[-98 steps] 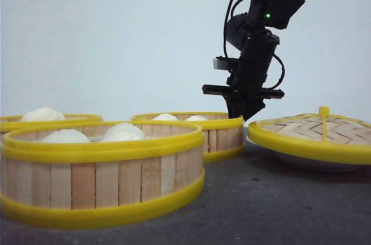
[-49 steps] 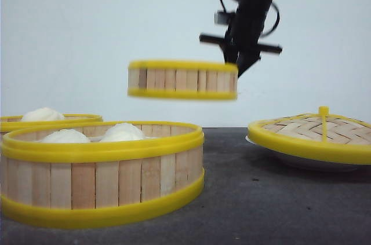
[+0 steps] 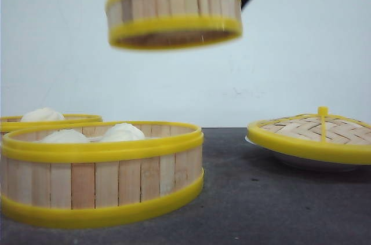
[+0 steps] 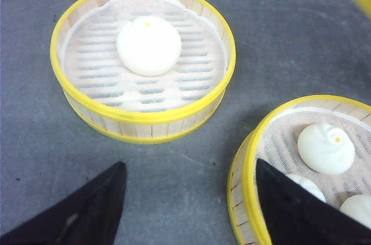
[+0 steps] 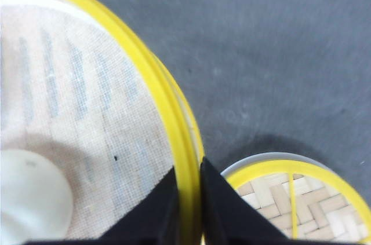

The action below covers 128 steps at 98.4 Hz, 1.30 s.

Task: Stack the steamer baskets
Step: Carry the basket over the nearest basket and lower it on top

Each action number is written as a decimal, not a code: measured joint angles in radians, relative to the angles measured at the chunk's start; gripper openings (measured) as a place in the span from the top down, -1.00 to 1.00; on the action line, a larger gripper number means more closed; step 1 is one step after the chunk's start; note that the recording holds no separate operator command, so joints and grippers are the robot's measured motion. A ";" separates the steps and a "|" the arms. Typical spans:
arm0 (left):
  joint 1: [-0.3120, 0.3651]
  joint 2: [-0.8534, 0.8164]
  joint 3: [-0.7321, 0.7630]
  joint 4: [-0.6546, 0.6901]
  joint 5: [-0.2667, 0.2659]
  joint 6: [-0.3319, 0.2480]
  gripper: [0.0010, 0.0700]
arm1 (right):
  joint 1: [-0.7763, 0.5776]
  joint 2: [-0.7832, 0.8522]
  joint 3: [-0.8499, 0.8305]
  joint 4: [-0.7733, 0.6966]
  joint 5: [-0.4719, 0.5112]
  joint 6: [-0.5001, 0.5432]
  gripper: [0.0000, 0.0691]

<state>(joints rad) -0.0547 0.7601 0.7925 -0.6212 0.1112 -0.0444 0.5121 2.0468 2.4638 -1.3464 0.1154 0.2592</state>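
The lifted steamer basket (image 3: 174, 12) is hanging high above the worktop (image 3: 261, 198), tilting slightly, with the right gripper (image 5: 188, 196) pinching its yellow rim on one side only; in the right wrist view the two fingers are pressing on either side of the rim wall, and a white bun (image 5: 32, 198) is sitting inside on the slatted liner. Below it, the near steamer basket (image 3: 101, 169) is resting by the front left corner of the worktop, holding several buns, and a third steamer basket (image 3: 40, 120) with one bun is sitting just behind it at the left edge. The left gripper (image 4: 188, 204) is hovering over these two with its fingers spread wide, holding nothing. Toward the right edge, the woven lid (image 3: 316, 132) is lying on a white plate (image 3: 301, 161).

The one-sided grip looks like the main risk: the basket could swing or slip at the rim, and any tilt could roll the bun out. If it comes down off-centre, its lower rim could catch the rim of the basket below or crush the buns there.
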 joint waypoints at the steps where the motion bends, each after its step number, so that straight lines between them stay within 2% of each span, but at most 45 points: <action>1: 0.000 0.000 0.000 0.000 0.000 0.000 -0.21 | 0.004 -0.007 0.000 0.000 0.006 0.000 0.93; 16: 0.000 0.000 0.000 0.000 0.000 0.001 -0.21 | 0.077 -0.093 0.002 -0.005 0.091 0.000 0.93; 41: 0.000 0.000 0.000 -0.014 0.000 0.004 -0.21 | 0.153 -0.200 -0.047 -0.005 0.099 0.000 0.93; 60: 0.000 0.000 0.000 -0.023 0.000 0.004 -0.21 | 0.198 -0.306 -0.187 -0.005 0.152 0.000 0.93; 76: 0.000 0.000 0.000 -0.023 0.000 0.004 -0.21 | 0.209 -0.379 -0.373 0.010 0.149 0.000 0.93; 86: 0.000 0.000 0.000 -0.023 0.000 0.004 -0.21 | 0.209 -0.433 -0.516 0.071 0.123 -0.001 0.93; 104: 0.000 0.000 0.000 -0.023 0.000 0.004 -0.21 | 0.208 -0.523 -0.762 0.281 0.018 -0.001 0.93; 128: 0.000 0.000 0.000 -0.023 0.000 0.004 -0.21 | 0.208 -0.526 -0.981 0.519 -0.090 -0.056 0.93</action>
<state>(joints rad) -0.0544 0.7601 0.7925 -0.6445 0.1108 -0.0402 0.7200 1.5211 1.4826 -0.8272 0.0254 0.2031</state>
